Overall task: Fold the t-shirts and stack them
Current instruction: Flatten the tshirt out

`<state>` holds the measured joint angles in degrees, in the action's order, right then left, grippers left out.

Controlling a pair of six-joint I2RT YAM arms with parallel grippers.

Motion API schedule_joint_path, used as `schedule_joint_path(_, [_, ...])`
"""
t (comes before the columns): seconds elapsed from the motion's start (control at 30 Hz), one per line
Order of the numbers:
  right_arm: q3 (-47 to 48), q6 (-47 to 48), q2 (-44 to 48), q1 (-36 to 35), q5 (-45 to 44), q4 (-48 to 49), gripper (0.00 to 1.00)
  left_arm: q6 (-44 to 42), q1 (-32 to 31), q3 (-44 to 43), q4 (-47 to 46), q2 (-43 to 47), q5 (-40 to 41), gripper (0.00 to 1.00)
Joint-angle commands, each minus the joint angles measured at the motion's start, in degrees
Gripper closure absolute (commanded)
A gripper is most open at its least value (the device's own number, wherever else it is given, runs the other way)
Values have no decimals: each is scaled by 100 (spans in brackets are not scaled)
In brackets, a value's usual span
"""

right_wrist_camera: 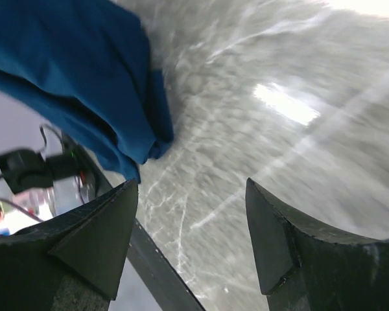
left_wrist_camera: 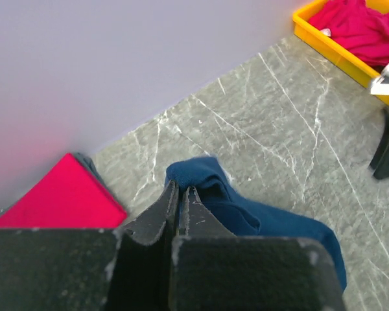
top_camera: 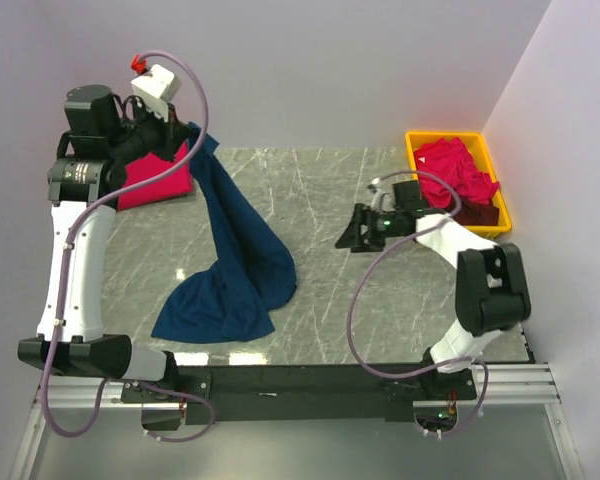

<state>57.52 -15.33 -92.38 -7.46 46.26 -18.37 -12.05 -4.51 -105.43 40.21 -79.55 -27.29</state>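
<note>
- Two hands, one shirt: your left hand (left_wrist_camera: 181, 194) is pinched fully closed on a top edge of the navy t-shirt (top_camera: 235, 260), holding it up at the far-left corner of the surface (top_camera: 320, 290).
- Rest of the navy t-shirt trails down from that grip toward you and bunches in a heap on the surface, near-left of centre. It's not flat and not folded.
- Your right hand (top_camera: 355, 232) sits low over the surface, well apart from the shirt and near the yellow bin (top_camera: 417, 150), with its jaws wide and nothing in them.
- Folded red-pink t-shirt (top_camera: 155, 180) lies flat just beside and under the left hand. That reads as the stack spot.
- More red-pink t-shirts (top_camera: 460, 170) are heaped in the bin, waiting.
- Likely step: spread the navy one flat before folding.
- Keep the left pinch tight; it looks like a thin bite near the fingertips, so don't jerk it.
- Bring the right hand across to the right side of the cloth lying on the surface. Which fold is the matching shoulder I can't tell from here, so go for the right-hand edge on the surface, far from the left grip.
- Take one layer only; the cloth is doubled over itself.
- Pull the hands apart sideways until the edge is taut, then lower it toward the middle of the surface.
- Watch that the hanging cloth doesn't drag across the folded red-pink t-shirt and muss it.
</note>
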Motion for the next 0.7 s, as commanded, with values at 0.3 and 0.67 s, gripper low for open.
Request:
schedule_joint_path(0.3, [331,-94,-431,-2337,227,1494,52,292,346,-303,58,-113,144,100])
schedule_joint_path(0.67, [759,444,-912,-4122,-1250,1275,40,432,381,-435,-92,-272,356,100])
